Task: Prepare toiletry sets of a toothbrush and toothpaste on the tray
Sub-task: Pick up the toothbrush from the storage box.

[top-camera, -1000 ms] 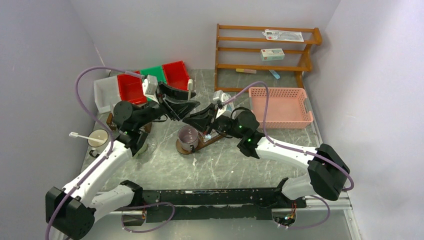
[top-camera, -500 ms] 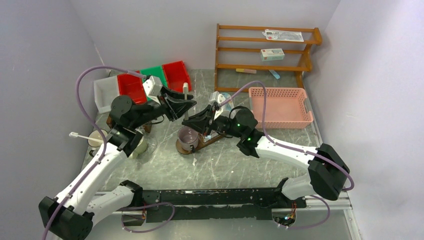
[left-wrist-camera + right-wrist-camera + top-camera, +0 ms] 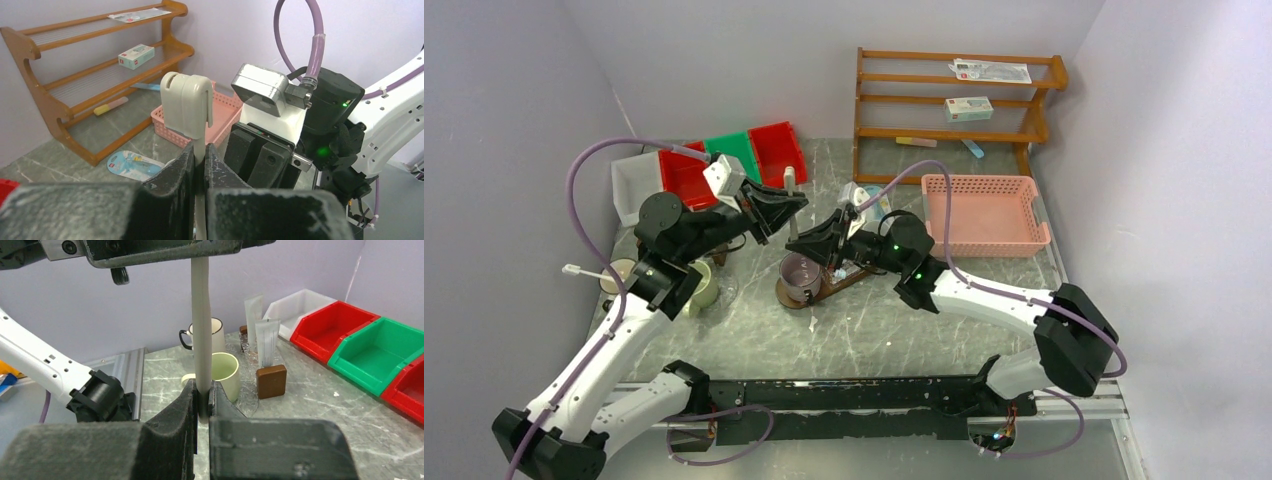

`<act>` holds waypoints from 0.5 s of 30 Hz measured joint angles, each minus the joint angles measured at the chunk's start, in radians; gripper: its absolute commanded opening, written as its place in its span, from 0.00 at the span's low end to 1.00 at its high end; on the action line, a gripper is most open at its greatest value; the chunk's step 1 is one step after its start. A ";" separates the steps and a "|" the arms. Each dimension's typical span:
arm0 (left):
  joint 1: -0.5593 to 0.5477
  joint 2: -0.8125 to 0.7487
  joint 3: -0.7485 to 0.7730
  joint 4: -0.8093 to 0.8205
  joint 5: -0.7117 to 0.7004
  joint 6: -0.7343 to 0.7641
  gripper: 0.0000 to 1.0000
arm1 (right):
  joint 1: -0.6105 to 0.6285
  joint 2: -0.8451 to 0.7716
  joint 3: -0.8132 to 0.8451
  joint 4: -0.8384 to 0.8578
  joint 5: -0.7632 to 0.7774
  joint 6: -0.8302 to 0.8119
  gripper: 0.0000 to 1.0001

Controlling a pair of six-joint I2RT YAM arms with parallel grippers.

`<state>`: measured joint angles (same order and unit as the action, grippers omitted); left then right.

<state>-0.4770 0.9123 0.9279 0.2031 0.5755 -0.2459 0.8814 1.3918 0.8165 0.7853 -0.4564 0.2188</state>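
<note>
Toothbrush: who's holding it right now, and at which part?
Both. The left end effector pinches the toothbrush on the neck just below its capped head. The right end effector clamps the handle further along.

Three plain walls in a pale lilac close the space: the back wall [image 3: 754, 60], the left wall [image 3: 494, 150] and the right wall [image 3: 1184, 200]; they meet the table top [image 3: 824, 340], a grey-green slab veined with white like marble; a metal rail [image 3: 1084, 405] runs along its near edge; at the far side, against the back wall, stands a brown wooden shelf rack [image 3: 894, 132] with several open tiers; just before it lies a pink plastic basket [image 3: 994, 247]; towards the far left corner sit a white bin [image 3: 632, 190], two red bins [image 3: 776, 150] and a green bin [image 3: 729, 148]; the light is soft and even, with only faint shadows.
</note>
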 measured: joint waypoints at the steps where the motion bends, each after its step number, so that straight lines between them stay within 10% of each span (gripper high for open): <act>1: -0.001 -0.003 0.003 -0.016 -0.010 0.006 0.05 | 0.000 0.007 0.003 0.000 0.000 -0.002 0.03; 15: -0.008 -0.196 -0.053 -0.187 -0.397 0.134 0.05 | 0.000 0.015 -0.005 0.016 0.031 -0.002 0.61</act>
<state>-0.4850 0.7162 0.8745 0.0162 0.1787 -0.1120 0.8814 1.4067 0.8120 0.8013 -0.4259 0.2173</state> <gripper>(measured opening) 0.093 0.538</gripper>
